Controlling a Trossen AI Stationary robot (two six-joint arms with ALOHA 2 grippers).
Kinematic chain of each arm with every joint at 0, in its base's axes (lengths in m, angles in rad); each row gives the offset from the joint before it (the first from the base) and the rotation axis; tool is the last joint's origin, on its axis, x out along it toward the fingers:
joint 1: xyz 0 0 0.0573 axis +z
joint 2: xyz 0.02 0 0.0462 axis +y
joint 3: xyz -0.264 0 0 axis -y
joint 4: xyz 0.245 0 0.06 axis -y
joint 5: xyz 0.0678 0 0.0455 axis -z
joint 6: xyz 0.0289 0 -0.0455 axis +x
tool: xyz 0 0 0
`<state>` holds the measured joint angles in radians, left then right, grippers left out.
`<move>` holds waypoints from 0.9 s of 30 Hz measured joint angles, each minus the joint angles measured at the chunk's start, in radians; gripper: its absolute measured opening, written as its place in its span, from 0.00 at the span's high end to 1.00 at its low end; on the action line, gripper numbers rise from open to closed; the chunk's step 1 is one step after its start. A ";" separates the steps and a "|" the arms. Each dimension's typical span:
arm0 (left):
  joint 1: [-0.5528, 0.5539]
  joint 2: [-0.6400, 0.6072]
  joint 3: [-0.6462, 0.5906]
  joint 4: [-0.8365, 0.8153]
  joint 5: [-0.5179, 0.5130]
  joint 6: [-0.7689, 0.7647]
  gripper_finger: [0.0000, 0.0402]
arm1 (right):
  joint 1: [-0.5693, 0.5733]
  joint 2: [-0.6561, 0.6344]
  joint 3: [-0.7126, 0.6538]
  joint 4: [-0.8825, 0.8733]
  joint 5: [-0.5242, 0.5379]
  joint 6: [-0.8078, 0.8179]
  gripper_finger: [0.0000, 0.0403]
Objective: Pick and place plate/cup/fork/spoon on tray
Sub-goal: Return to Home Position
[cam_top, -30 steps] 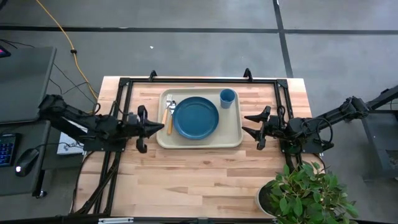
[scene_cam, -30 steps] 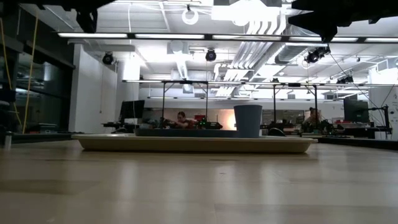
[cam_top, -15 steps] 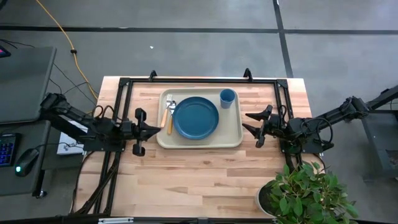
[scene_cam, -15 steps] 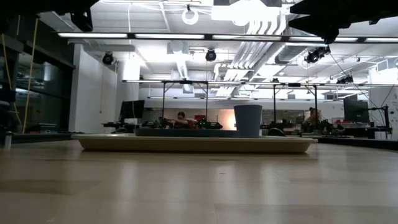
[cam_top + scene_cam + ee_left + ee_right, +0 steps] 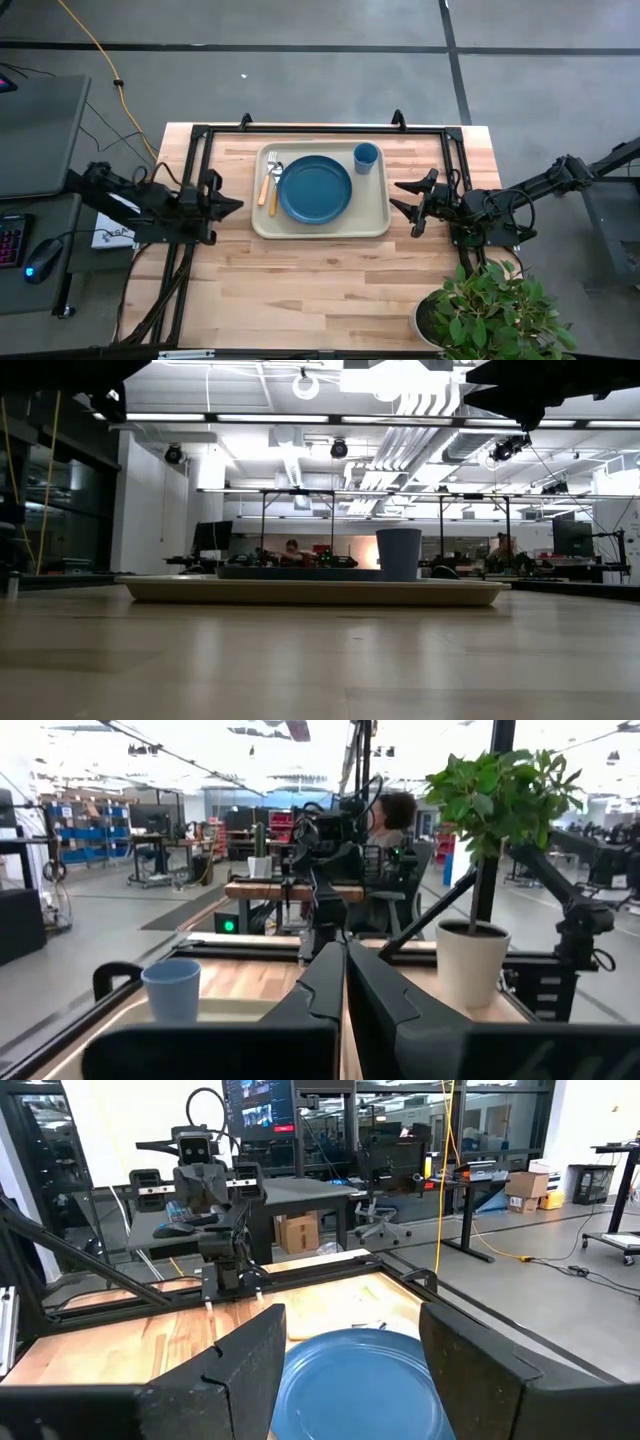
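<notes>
Round glossy plate [image 5: 315, 189] fills rounded-corner cream tray [image 5: 322, 226] beside cylindrical cup [image 5: 366, 157].

We look down on a pale wooden surface [image 5: 330, 275] edged by a black frame [image 5: 196, 140]. A cream tray [image 5: 375, 210] lies directly on it, toward the far side at mid-width. A potted plant [image 5: 485, 310] stands at its near right corner.

Pale planked wood table [image 5: 330, 275] with a soft sheen, smooth matt plastic tray [image 5: 320, 228], glossy plate [image 5: 315, 189], and matt cup [image 5: 366, 157].
</notes>
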<state>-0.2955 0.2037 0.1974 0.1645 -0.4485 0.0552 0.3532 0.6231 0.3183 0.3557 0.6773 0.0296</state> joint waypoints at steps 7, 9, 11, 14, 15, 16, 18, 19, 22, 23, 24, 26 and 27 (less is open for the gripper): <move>0.000 -0.166 0.000 -0.144 0.020 -0.020 1.00 | 0.000 0.000 0.000 0.000 0.000 0.000 0.45; 0.000 -0.200 -0.003 -0.159 0.033 -0.019 1.00 | 0.000 0.000 0.000 0.000 0.000 0.000 0.45; 0.000 -0.199 -0.008 -0.159 0.037 -0.019 1.00 | 0.000 0.000 0.000 0.000 0.000 0.000 0.45; 0.000 -0.200 -0.009 -0.156 0.039 -0.015 1.00 | 0.000 0.000 0.000 -0.002 0.000 0.008 0.45; 0.000 -0.200 -0.009 -0.155 0.036 -0.010 1.00 | 0.000 0.000 0.000 -0.004 -0.001 0.018 0.45; 0.000 -0.200 -0.009 -0.149 0.030 0.000 1.00 | 0.000 0.000 0.000 -0.003 -0.001 0.020 0.45; 0.000 -0.199 0.011 -0.121 0.019 0.032 1.00 | 0.000 0.000 0.000 -0.003 -0.001 0.019 0.45; 0.001 -0.199 0.031 -0.106 0.019 0.048 1.00 | 0.000 0.000 0.000 -0.002 -0.001 0.019 0.45; 0.010 -0.200 0.089 -0.105 0.023 0.074 1.00 | 0.000 0.000 0.000 0.002 0.000 0.019 0.45; 0.014 -0.200 0.105 -0.122 0.037 0.075 1.00 | 0.000 0.000 0.000 0.004 0.000 0.019 0.45; 0.018 -0.199 0.119 -0.131 0.056 0.076 1.00 | 0.000 0.000 0.000 0.005 0.000 0.019 0.45; 0.029 -0.200 0.129 -0.132 0.077 0.078 1.00 | 0.000 0.000 0.000 0.006 0.000 0.019 0.45; 0.036 -0.200 0.128 -0.148 0.079 0.069 1.00 | 0.000 0.000 0.000 0.007 0.000 0.019 0.45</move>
<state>-0.2595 0.0036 0.3256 0.0162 -0.3691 0.1247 0.3531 0.6231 0.3183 0.3630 0.6769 0.0486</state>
